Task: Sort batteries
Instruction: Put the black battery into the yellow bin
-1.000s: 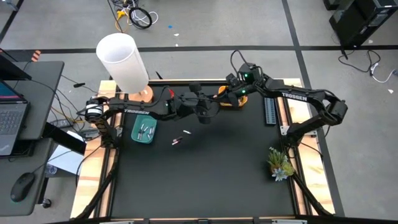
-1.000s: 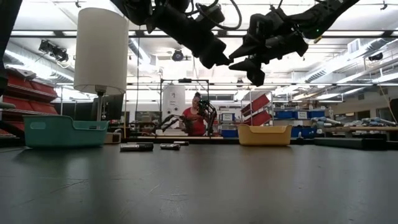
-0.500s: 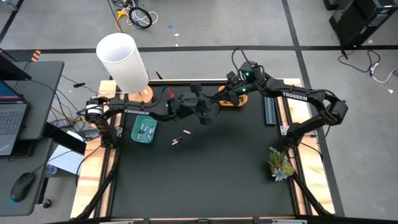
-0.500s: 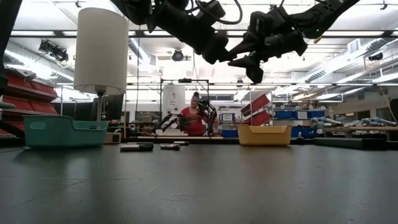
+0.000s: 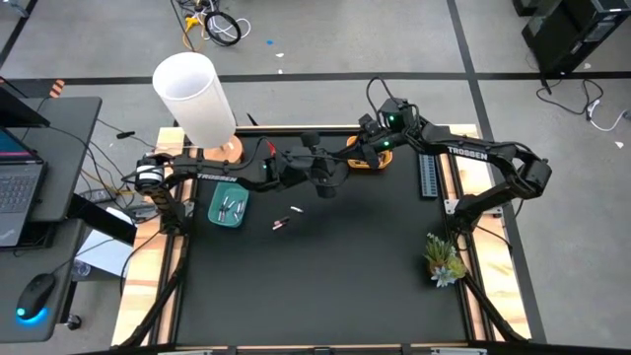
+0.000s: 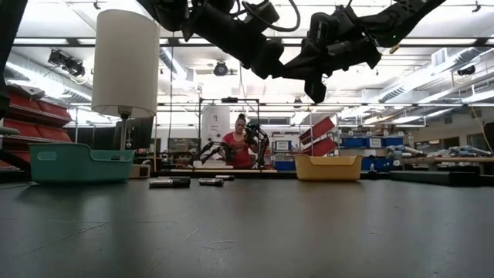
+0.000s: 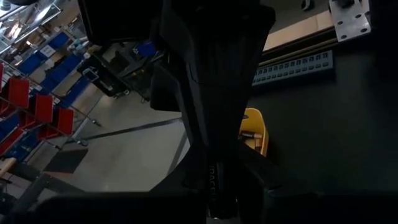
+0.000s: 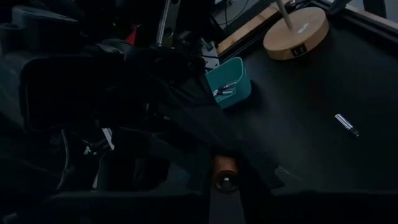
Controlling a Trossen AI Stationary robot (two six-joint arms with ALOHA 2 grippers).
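My left gripper (image 5: 336, 172) (image 6: 279, 68) hangs high over the far middle of the table, shut on a dark battery (image 8: 224, 173) (image 7: 214, 182) with a copper-coloured end. My right gripper (image 5: 352, 159) (image 6: 306, 79) meets it from the right, just beside the yellow bin (image 5: 374, 164) (image 6: 328, 167). It is open, with its fingers on either side of that battery. Three loose batteries (image 5: 279, 225) (image 5: 294, 209) lie flat on the mat. Silver batteries lie in the teal bin (image 5: 229, 208) (image 8: 230, 87). My left gripper pinches the dark battery (image 7: 214, 182) between its two fingers, level, coming from the table's left. The battery lies along the fingers, lifted well clear of the table, its copper end (image 8: 224, 181) turned toward the right wrist. Which part of it the fingers are on is hidden by the fingers themselves.
A white lamp (image 5: 194, 97) on a wooden base (image 8: 295, 31) stands at the far left corner. A grey slotted strip (image 5: 427, 176) lies along the right edge and a green plant sprig (image 5: 444, 258) sits near right. A person stands in the room beyond the table.
My right gripper has moved a little toward the left gripper, and the gap between the two grippers in the low view has closed. My left gripper has risen slightly. The batteries on the mat have stayed where they were.
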